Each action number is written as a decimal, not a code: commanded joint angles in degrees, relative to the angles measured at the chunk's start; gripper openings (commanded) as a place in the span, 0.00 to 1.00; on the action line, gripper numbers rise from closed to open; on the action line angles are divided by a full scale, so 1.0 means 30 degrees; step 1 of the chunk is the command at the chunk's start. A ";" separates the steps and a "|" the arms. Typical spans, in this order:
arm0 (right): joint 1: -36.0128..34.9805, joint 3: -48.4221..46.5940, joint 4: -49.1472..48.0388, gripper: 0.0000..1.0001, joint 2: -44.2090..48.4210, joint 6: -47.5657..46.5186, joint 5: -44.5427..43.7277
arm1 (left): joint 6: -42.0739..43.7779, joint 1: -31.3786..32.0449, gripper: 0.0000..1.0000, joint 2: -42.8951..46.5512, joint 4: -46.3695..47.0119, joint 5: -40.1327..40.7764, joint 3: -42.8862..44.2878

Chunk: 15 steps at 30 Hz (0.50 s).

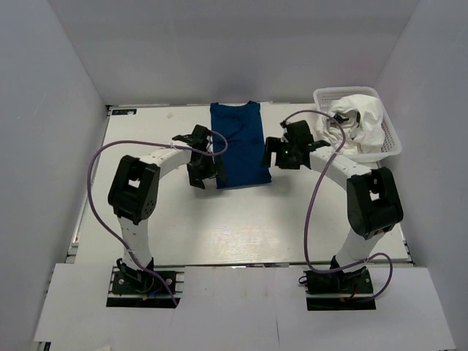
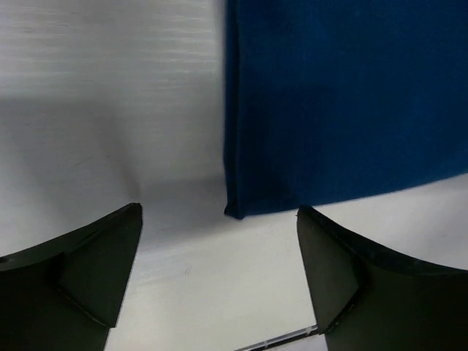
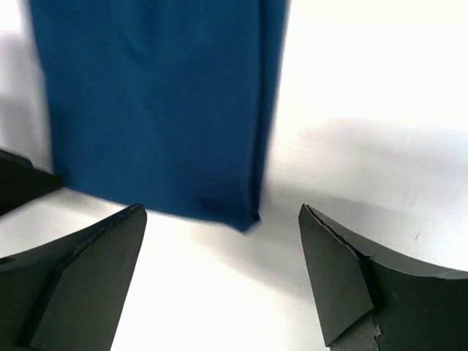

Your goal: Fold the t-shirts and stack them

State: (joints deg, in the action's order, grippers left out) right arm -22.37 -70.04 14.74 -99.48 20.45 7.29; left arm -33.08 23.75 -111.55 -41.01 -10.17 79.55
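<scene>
The navy t-shirt (image 1: 240,146) lies folded into a long panel at the middle rear of the white worktop (image 1: 146,219), while the white t-shirt (image 1: 362,124) sits bunched in the lattice basket (image 1: 395,143) at the far right corner. Both pincers hover wide open and empty, the left pincer (image 2: 219,210) at the navy shirt's near-left corner and the right pincer (image 3: 223,208) at its near-right corner.

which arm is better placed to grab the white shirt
Right, probably: the right gripper, open, is near the basket holding the white shirt; the left gripper is beyond the navy shirt.
</scene>
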 commanded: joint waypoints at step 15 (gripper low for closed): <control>0.0132 0.1490 -0.1720 0.30 -0.3285 -0.0781 0.3109 | -0.0077 0.0610 0.32 -0.1372 0.1921 -0.0417 -0.0413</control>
State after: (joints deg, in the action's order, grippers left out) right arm -22.09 -65.60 11.62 -108.18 17.85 16.56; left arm -33.63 25.28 -114.91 -36.75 -11.42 79.07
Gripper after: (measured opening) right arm 0.325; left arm 0.335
